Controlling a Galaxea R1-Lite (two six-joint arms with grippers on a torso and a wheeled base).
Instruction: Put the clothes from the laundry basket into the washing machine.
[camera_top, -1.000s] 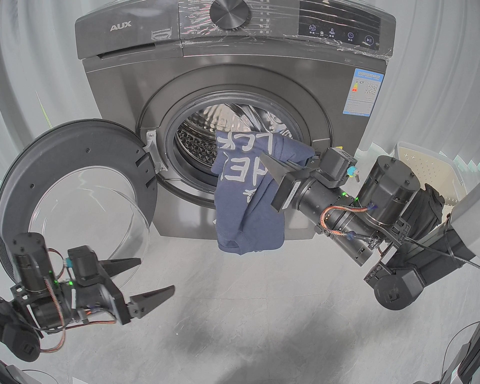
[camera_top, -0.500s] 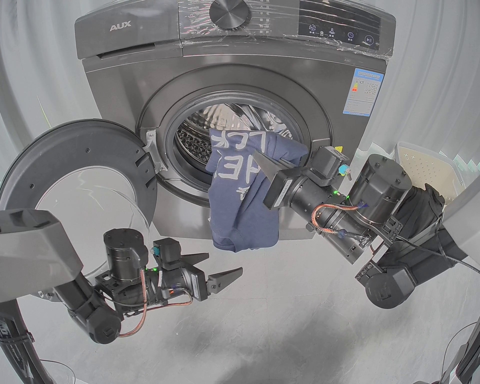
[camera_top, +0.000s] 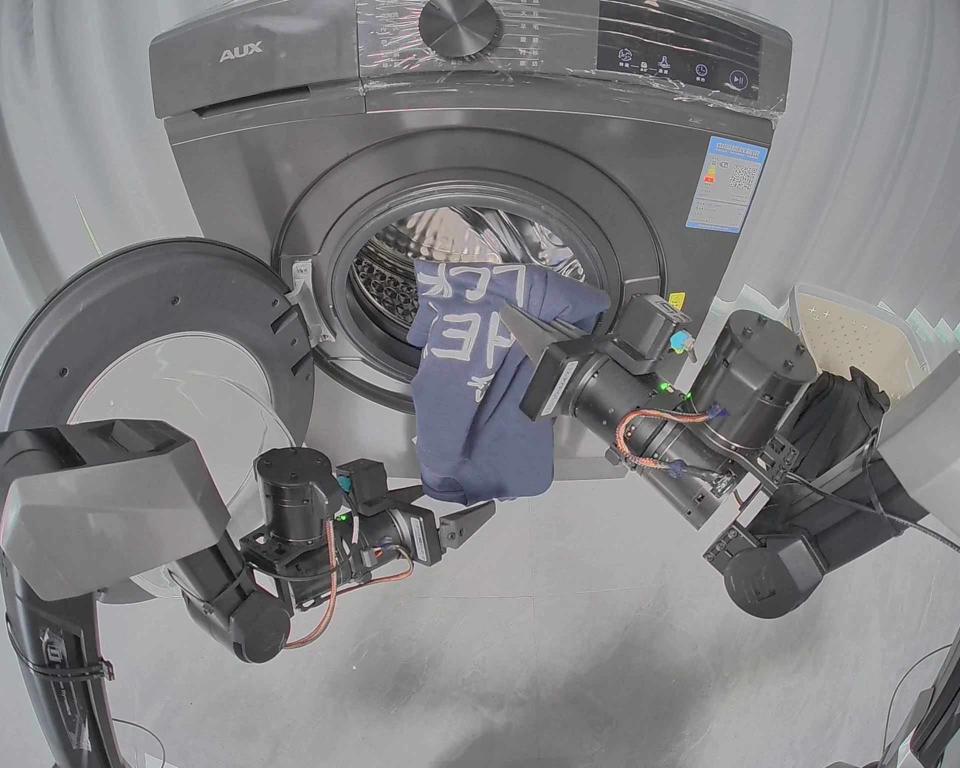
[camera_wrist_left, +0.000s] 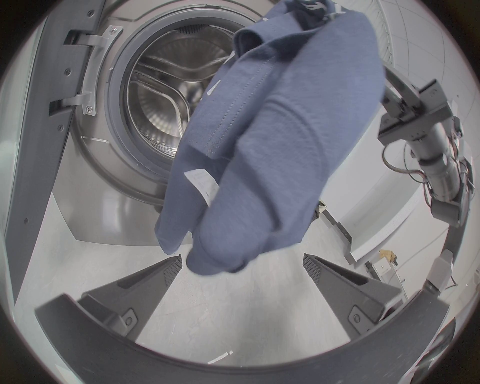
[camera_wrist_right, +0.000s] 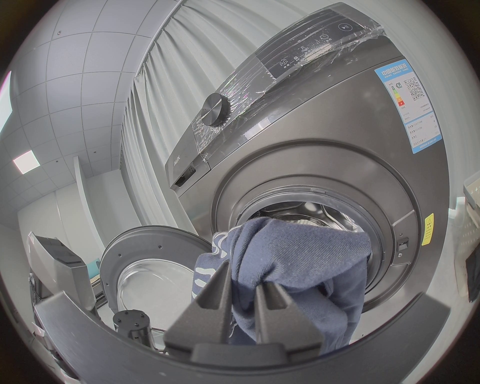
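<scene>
While the right pincer (camera_top: 515, 320) stays out of the drum, it is clenched on a navy garment (camera_top: 480, 400) with white lettering, holding a bunched fold of cloth between its two dark fingers. Garment sits at the mouth of the washing machine (camera_top: 250, 170): upper part level with the round opening, lower part hanging down in front of the grey front panel, hem clear of the floor. Whether any cloth reaches past the rim of the drum (camera_top: 400, 270), cannot tell.

Left pincer (camera_top: 455, 505) low, close under the garment's hem, fingers spread wide apart and gripping nothing. In the left wrist view the hem hangs just above the gap between the two fingers; contact not clear.

Machine door (camera_top: 150, 300) swung fully open to the robot's left, glass bowl facing outward. Drum interior shiny steel, with ribs visible.

Laundry basket (camera_top: 860, 340), pale and perforated, stands to the robot's right of the machine, partly behind the right arm. A dark piece of clothing (camera_top: 850, 410) drapes over its near edge.

Pale curtain behind the machine; light grey floor below.
</scene>
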